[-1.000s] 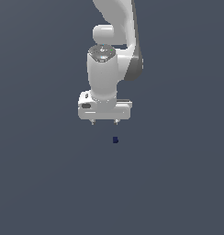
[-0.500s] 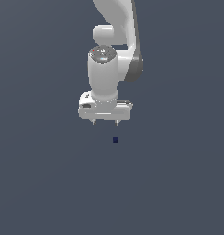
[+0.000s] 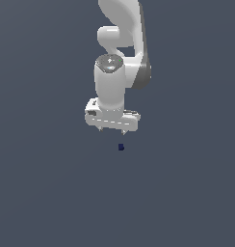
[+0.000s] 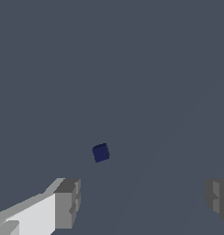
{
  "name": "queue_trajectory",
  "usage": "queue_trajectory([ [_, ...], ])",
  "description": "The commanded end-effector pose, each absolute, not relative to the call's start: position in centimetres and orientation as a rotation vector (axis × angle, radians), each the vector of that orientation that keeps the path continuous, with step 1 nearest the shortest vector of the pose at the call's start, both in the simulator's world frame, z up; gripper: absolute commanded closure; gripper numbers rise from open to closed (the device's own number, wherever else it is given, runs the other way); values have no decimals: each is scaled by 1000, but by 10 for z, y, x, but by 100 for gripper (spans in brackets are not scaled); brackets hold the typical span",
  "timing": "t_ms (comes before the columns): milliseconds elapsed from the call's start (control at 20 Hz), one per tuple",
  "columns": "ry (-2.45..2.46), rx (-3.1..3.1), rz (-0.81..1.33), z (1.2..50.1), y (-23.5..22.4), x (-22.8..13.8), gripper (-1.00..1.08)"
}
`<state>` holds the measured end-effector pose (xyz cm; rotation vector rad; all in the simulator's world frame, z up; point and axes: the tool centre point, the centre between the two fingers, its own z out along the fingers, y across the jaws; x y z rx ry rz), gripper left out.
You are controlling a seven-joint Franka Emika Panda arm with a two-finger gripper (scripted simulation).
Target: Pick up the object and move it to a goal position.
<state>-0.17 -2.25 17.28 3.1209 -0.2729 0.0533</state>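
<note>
Barely shifted from a second ago: gripper [image 3: 112, 130] hanging a touch lower, cube [image 3: 121, 147] unmoved. Flat, featureless slate-grey ground [image 3: 47, 193] filling every view; no walls, edges or corners to place anything by. Upper arm cut off by the frame. One arm, one cube, two fingers [image 4: 68, 202], spread wide, holding nothing. Cube lying just below the gripper, apart from it.

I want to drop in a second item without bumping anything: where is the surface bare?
Nearly all of it. The only item is the navy block, just below the open claw in the exterior view; it touches nothing. The grey surface is bare toward that view's left, right and bottom. The only tight spot is between claw and block.
</note>
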Motion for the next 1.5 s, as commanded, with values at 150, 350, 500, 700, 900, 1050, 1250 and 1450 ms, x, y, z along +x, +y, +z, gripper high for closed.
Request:
queue_trajectory([
  [150,-481,3104,45,161,-17,-1,-92],
  [350,-647,3079,38,151,-13,-1,-92],
  [500,-770,3053,33,144,-10,-2,-92],
  [700,-933,3011,26,134,-6,-2,-92],
  [900,-1094,2958,19,125,-2,-2,-92],
  [1050,-1212,2912,15,118,1,-3,-92],
  [1250,-1366,2843,9,109,4,-4,-92],
  [1450,-1516,2764,5,100,8,-4,-92],
])
